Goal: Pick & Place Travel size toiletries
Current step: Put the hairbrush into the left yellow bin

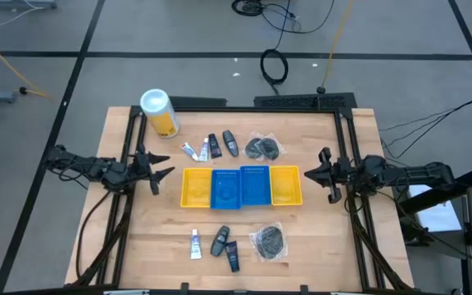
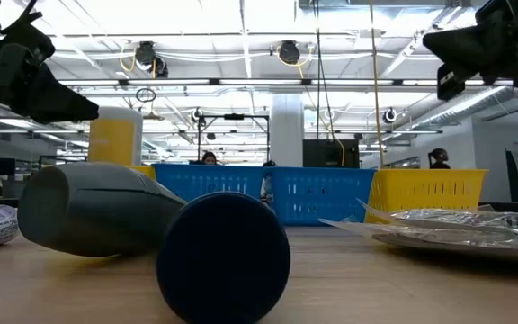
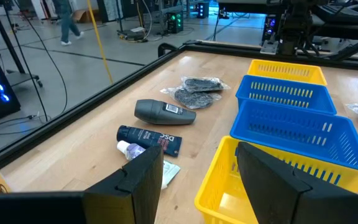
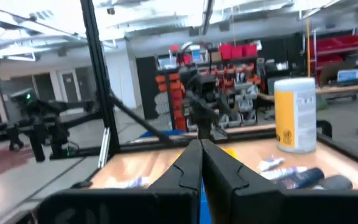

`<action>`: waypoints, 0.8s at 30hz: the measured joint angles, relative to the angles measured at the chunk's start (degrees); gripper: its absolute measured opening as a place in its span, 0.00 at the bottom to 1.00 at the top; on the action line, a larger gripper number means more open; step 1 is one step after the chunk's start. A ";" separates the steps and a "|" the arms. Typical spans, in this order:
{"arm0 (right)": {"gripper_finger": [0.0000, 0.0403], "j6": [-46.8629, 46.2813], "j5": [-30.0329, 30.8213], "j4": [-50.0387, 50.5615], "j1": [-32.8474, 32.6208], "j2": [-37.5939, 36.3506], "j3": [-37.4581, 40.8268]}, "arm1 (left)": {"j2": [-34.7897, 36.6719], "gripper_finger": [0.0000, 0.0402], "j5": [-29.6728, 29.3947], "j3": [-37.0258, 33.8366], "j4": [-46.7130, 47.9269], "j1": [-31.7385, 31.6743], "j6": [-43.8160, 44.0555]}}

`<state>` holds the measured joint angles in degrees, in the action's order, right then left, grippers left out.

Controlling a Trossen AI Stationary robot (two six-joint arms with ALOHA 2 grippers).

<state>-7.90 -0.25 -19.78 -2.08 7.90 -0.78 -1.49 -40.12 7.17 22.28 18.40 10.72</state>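
The travel size toiletries lie in two rows on the wooden table. In the far row are two white tubes (image 1: pixel 188 151), a navy bottle (image 1: pixel 215 146), a grey oval piece (image 1: pixel 231 142) and a clear packet (image 1: pixel 263 147). In the near row are a white tube (image 1: pixel 196 243), a grey oval (image 1: pixel 220 241), a navy bottle (image 1: pixel 232 256) and a packet (image 1: pixel 270 242). My left gripper (image 1: pixel 158 170) hangs open above the table's left side, pointing at the bins (image 3: pixel 201 152). My right gripper (image 1: pixel 322 172) is shut above the right side, with nothing held (image 4: pixel 201 146).
A row of bins, yellow (image 1: pixel 196 188), two blue (image 1: pixel 241 186) and yellow (image 1: pixel 285 184), stands across the table's middle between the grippers. A big yellow canister with a white lid (image 1: pixel 159 111) stands at the far left. A black frame (image 1: pixel 301 102) edges the table.
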 joint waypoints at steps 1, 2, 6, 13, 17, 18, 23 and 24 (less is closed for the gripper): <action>0.00 -0.07 0.29 0.06 0.00 0.01 0.00 | 0.00 0.52 0.00 0.00 0.01 0.00 -0.03; 0.00 -0.39 0.31 -0.12 0.02 0.04 0.00 | 0.01 0.52 -0.02 0.00 0.01 0.01 -0.22; 0.00 -2.29 0.21 -0.45 0.02 0.07 0.00 | 0.01 0.52 -0.23 0.01 -0.02 0.01 -2.22; 0.00 -4.72 1.53 -3.50 0.01 0.09 0.00 | -0.01 0.52 -0.24 -0.02 -2.22 0.01 -4.73; 0.00 -2.29 -1.60 -10.29 -0.10 1.08 -0.03 | 0.01 0.52 -0.28 -0.02 -5.44 0.02 -4.65; 0.00 -1.98 -3.93 -11.13 -0.33 2.00 -0.53 | -0.01 0.52 -0.28 -0.02 -6.30 0.01 -4.65; 0.00 0.03 -8.43 -7.01 -3.02 12.61 -5.66 | 0.00 0.52 -0.40 -0.02 -9.61 0.02 -4.76; 0.00 0.81 -8.55 -6.97 -3.52 15.56 -7.44 | 0.00 0.52 -0.44 -0.02 -10.12 0.00 -5.08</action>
<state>-7.09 -8.80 -26.74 -5.61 23.46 -8.22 -1.48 -40.56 7.16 12.16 18.40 5.64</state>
